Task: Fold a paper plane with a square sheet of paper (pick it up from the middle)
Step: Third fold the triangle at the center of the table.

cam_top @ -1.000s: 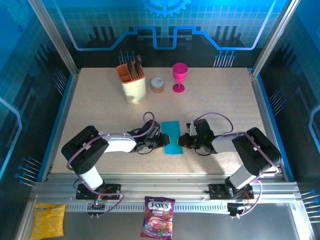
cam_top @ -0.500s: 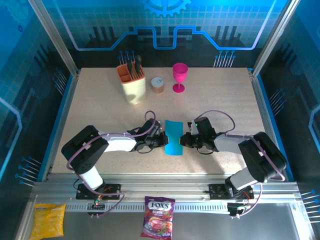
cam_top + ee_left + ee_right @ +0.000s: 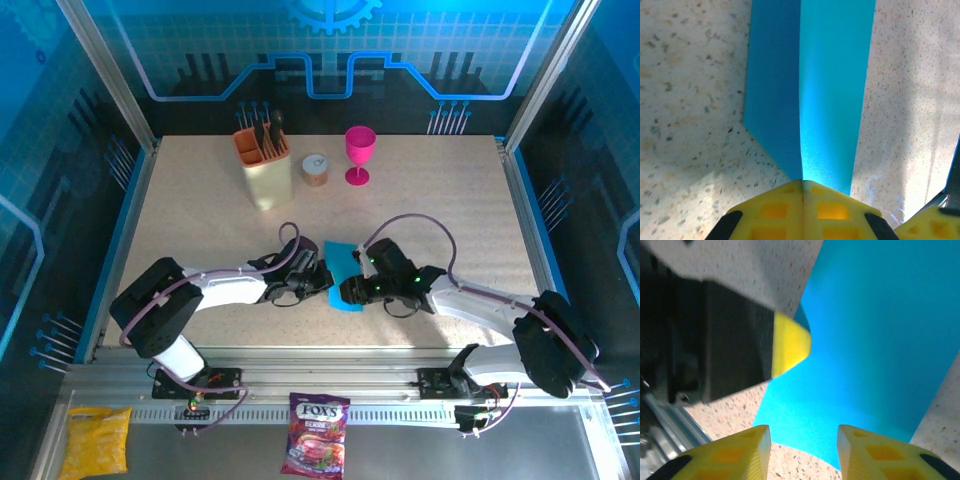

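Left gripper (image 3: 802, 184) jaws clenched on the creased cyan-blue paper sheet (image 3: 827, 85), centre frame; right gripper (image 3: 803, 436) jaws released over its edge.

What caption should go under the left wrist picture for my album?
Yellow-fingered left gripper pinches a creased bright cyan-blue paper sheet above the speckled beige table.

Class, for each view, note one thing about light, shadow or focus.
Left wrist: the paper shows two tones split along its crease, left half shaded, right half bright; the table speckle is sharp. Right wrist: a dark shape with a yellow tip is blurred, the paper bright. Top external: blue-tinted enclosure walls, sharp throughout.
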You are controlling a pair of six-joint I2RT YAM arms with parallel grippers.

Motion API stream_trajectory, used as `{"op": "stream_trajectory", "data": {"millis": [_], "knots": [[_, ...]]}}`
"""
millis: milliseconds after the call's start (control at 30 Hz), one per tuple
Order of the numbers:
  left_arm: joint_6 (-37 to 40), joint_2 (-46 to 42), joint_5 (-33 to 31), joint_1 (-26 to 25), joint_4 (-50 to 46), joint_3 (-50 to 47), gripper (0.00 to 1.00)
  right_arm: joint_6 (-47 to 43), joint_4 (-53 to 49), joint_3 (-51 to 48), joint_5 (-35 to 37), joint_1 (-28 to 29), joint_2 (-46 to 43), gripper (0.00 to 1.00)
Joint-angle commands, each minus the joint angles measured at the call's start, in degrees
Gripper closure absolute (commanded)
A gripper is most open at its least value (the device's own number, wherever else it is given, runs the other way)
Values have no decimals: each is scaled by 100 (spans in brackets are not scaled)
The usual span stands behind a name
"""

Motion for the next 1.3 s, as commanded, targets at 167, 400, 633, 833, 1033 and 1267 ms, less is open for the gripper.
{"op": "stream_trajectory", "data": {"millis": [167, 400, 633, 833, 1033, 1267], "knots": [[-815, -280, -77, 12, -844, 120, 100, -128, -560, 471, 1311, 1059, 311, 44], [-832, -225, 4, 26, -818, 134, 100, -276, -712, 870, 1535, 1383, 700, 35], [-782, -199, 49, 38, -807, 140, 100, -281, -735, 1057, 1767, 1491, 1114, 36], [-756, -225, 64, 60, -787, 122, 100, -298, -726, 1132, 1825, 1456, 1251, 50], [-730, -200, 78, 60, -761, 113, 100, -356, -749, 1200, 1815, 1427, 1278, 68], [-716, -199, 70, 65, -721, 89, 100, -424, -796, 1259, 1777, 1383, 1262, 89]]}}
